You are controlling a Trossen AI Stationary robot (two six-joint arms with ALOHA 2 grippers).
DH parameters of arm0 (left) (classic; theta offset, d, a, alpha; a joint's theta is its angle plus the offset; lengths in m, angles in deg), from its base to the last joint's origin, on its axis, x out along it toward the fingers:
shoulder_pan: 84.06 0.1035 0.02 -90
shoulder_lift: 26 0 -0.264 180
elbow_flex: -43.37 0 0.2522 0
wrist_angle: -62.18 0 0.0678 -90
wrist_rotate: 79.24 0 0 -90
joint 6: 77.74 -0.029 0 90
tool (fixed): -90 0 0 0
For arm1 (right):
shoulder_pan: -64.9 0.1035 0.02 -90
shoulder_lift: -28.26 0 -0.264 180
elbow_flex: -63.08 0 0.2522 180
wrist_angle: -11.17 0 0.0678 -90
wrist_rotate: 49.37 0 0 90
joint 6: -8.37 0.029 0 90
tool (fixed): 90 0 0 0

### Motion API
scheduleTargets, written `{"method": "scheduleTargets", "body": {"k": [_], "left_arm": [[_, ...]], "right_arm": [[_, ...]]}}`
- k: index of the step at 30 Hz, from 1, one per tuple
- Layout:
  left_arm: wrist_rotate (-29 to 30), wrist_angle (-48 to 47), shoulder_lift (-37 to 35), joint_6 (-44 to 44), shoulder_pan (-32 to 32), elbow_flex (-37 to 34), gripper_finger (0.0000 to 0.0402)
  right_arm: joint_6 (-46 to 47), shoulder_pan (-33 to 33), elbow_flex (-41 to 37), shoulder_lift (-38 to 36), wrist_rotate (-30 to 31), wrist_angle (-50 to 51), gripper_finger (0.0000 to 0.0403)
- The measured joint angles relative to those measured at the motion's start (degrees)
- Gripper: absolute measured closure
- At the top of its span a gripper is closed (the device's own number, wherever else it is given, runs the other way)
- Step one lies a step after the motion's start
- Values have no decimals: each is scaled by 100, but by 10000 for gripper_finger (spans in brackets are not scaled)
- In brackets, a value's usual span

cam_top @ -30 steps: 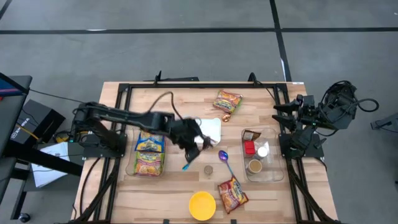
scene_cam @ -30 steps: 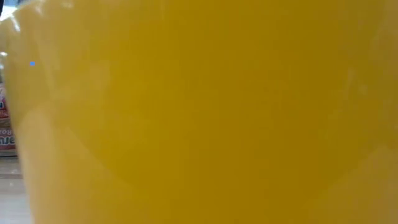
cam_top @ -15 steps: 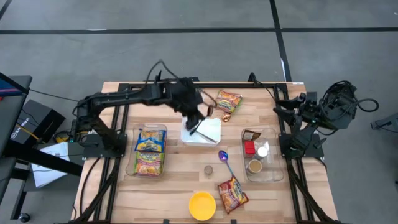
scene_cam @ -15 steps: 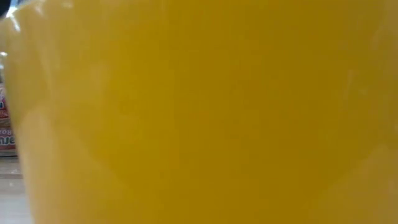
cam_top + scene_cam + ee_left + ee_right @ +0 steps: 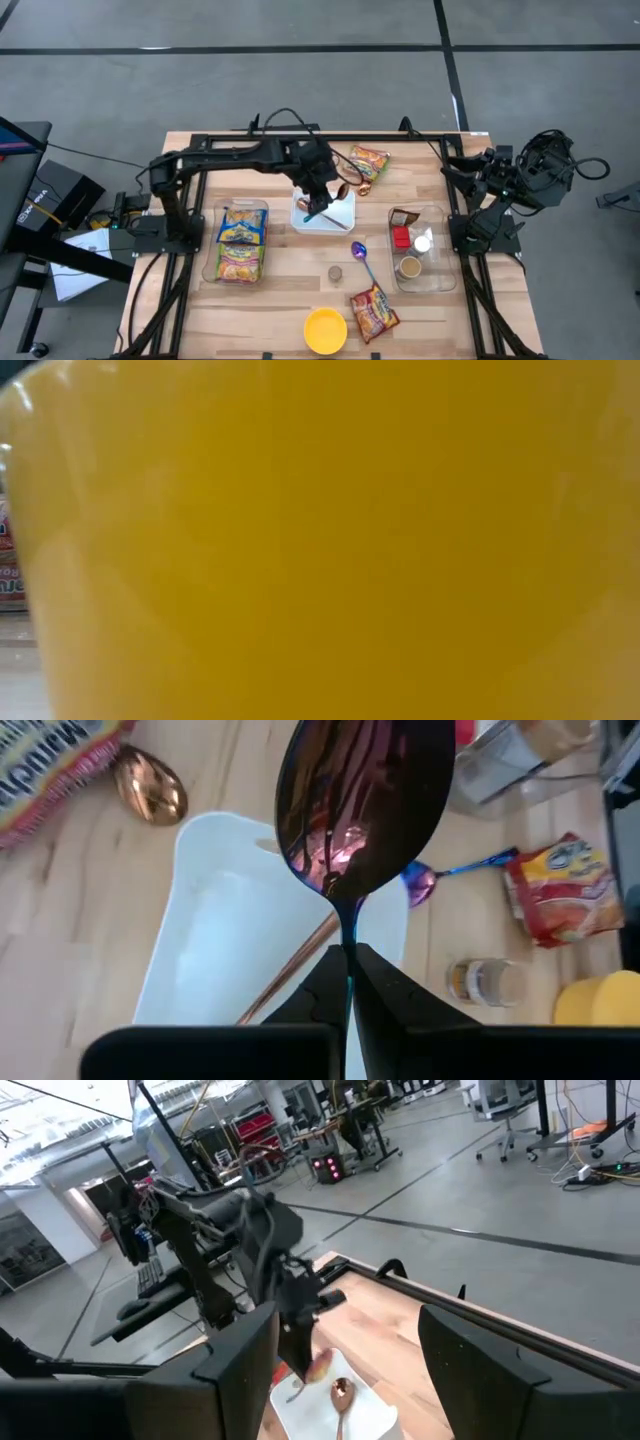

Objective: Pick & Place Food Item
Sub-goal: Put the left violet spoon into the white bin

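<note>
My left gripper [image 5: 318, 205] [image 5: 350, 965] hangs over the white tray [image 5: 340, 215] [image 5: 220, 930] at mid-table, shut on a purple iridescent spoon [image 5: 365, 810] with a blue handle [image 5: 311, 215]. A copper spoon [image 5: 290, 970] lies in the tray. Noodle packets lie at the far middle [image 5: 366, 160], the near middle [image 5: 373, 312] and in the clear bin on the left [image 5: 240, 245]. My right gripper [image 5: 452, 172] [image 5: 350, 1370] waits open at the table's right edge, holding nothing. My left gripper pinches the spoon's thin neck [image 5: 349, 932], just behind the bowl, between its two fingers. The fingers slant down from the table's left. The bowl sticks out ahead of the fingertips, and the spoon is lifted clear above the tray.
A second purple spoon [image 5: 362, 255] [image 5: 430, 880] and a small jar [image 5: 335, 272] lie near the tray. A copper spoon bowl [image 5: 150, 785] sits beside the far packet. A clear bin with cups [image 5: 418, 250] stands on the right. A yellow bowl [image 5: 325, 330] fills the low view [image 5: 320, 540].
My left arm has swung toward the table's far edge and right, and its wrist has rolled. The gripper, still shut on the spoon, has gone from the table just in front of the tray to a spot above the tray.
</note>
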Motion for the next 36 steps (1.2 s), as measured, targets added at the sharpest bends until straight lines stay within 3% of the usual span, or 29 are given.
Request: {"method": "scheduleTargets", "body": {"k": [11, 31, 36], "left_arm": [[3, -1, 610, 19, 33, 0, 399], [20, 13, 690, 158, 44, -7, 398], [203, -57, 690, 266, 11, -7, 369]], "right_arm": [[42, 0, 0, -2, 91, 2, 168], [-9, 0, 0, -2, 148, 136, 168], [-9, 2, 0, -2, 148, 136, 168]]}}
